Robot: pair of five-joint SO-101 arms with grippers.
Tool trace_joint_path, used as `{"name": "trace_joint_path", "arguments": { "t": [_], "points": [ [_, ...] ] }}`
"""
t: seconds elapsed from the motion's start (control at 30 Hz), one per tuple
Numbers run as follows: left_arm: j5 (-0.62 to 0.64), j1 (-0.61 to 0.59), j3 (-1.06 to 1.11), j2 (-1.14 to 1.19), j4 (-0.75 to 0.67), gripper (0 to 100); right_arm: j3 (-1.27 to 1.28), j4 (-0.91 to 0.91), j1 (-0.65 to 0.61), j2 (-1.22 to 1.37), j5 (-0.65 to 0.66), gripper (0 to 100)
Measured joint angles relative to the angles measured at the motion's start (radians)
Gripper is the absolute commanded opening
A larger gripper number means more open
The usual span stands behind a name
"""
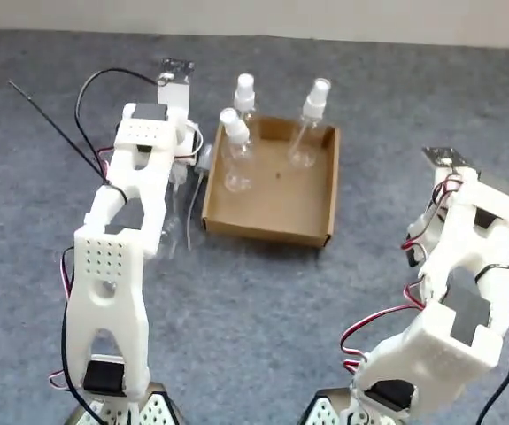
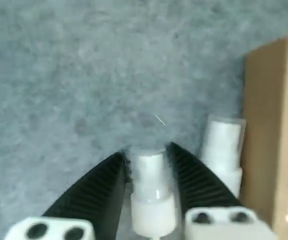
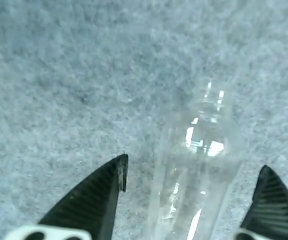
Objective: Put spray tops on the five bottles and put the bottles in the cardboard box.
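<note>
Left claw is clamped on a spray top just left of the box (topped bottles stand inside), and right claw gapes around a clear bottle on the bench.

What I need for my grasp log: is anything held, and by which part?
Left gripper holds a spray top by its nozzle head; right gripper, open, straddles a bottle, gripping nothing.
</note>
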Motion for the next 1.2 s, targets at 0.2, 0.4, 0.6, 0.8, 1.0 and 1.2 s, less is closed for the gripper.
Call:
{"name": "trace_joint_path", "arguments": {
  "t": [0.2,0.4,0.6,0.8,1.0,1.2],
  "points": [
    [-0.006,0.000,-0.031,0.002,0.072,0,0.000,0.000,0.000,0.000,0.000,33.5],
    [-0.006,-0.011,-0.190,-0.015,0.227,0,0.000,0.000,0.000,0.000,0.000,33.5],
    [-0.008,-0.005,-0.488,-0.130,0.440,0,0.000,0.000,0.000,0.000,0.000,33.5],
    [0.015,-0.068,-0.595,-0.295,0.562,0,0.000,0.000,0.000,0.000,0.000,33.5],
    [0.012,-0.078,-0.216,-0.614,0.568,0,0.000,0.000,0.000,0.000,0.000,33.5],
    [-0.061,0.058,0.338,-1.114,0.494,0,0.000,0.000,0.000,0.000,0.028,33.5]
  ]
}}
